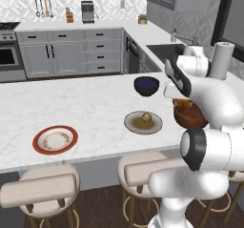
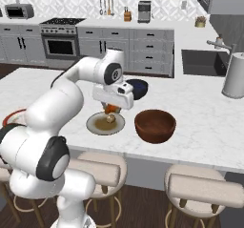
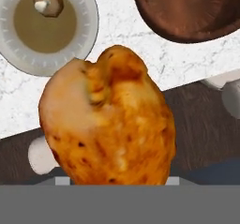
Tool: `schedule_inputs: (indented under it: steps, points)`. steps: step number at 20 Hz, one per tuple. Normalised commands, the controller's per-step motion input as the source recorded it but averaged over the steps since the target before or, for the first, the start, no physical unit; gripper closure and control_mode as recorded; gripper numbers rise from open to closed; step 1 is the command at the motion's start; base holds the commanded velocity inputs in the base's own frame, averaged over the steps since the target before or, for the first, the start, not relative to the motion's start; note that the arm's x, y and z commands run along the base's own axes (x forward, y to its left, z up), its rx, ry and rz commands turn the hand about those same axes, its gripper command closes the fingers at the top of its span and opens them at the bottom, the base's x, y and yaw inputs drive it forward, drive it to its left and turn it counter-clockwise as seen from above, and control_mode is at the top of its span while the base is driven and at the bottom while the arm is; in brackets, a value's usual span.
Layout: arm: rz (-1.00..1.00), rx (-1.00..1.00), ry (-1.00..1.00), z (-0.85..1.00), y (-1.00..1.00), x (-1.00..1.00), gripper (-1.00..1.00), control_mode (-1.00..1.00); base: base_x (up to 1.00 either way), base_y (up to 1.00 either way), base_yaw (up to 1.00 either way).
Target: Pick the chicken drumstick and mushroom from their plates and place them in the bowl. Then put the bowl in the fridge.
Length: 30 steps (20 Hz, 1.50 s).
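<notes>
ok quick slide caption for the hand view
Gripper carrying the chicken drumstick above the counter edge, mushroom on its grey plate and brown bowl beyond.

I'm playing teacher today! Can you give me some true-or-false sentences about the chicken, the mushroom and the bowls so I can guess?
1. The tool holds the chicken drumstick up in the air. True.
2. The mushroom already lies in the brown bowl. False: it sits on the grey plate.
3. The red-rimmed plate has no food on it. True.
4. The dark blue bowl is stacked on the red-rimmed plate. False: it stands apart, farther back on the counter.
</notes>
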Motion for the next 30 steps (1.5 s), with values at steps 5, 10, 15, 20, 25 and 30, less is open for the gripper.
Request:
schedule_inputs:
  steps: [5, 10, 15, 20, 25, 30]
  points:
    - [0.02, 0.00, 0.00, -0.28, -1.00, 0.56, 1.00, -1.00, 0.00, 0.00, 0.00]
    - [0.01, 0.00, 0.00, -0.47, -0.95, 0.61, 1.00, -1.00, 0.00, 0.00, 0.00]
    - [0.01, 0.00, 0.00, -0.68, -0.54, 0.43, 1.00, -1.00, 0.00, 0.00, 0.00]
    - [0.04, 0.00, 0.00, -0.50, -0.42, 0.45, 1.00, -1.00, 0.00, 0.00, 0.00]
    - [0.08, 0.00, 0.00, -0.40, -0.16, 0.30, 1.00, -1.00, 0.00, 0.00, 0.00]
    - [0.04, 0.00, 0.00, -0.28, 0.05, 0.01, 1.00, -1.00, 0.00, 0.00, 0.00]
